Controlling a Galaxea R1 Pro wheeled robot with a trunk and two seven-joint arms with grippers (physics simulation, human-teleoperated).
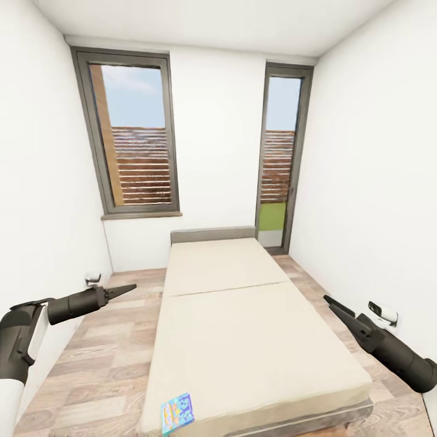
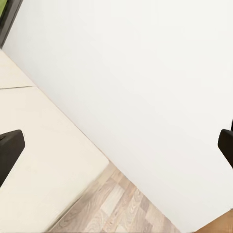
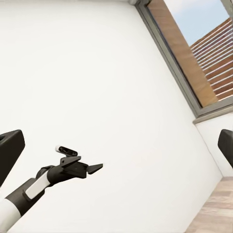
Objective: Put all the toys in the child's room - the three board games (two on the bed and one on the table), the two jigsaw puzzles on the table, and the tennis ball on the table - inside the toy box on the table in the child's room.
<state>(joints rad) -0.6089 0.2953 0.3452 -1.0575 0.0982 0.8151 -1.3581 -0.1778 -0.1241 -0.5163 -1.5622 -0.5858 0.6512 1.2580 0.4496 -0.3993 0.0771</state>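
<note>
On bed [image 1: 243,328] near corner, one board game [image 1: 177,414]

One bed [image 1: 243,328] stood in the room, its beige mattress showing as two sections divided by a single seam. One board game [image 1: 177,413] lay on it, at the near edge towards the left corner; a second could not be made out anywhere on the mattress. Two windows were set in the far wall: a wide window [image 1: 135,136] and a narrow window [image 1: 280,159]. Two grippers were counted, the left gripper [image 1: 124,290] and the right gripper [image 1: 332,303].
</note>
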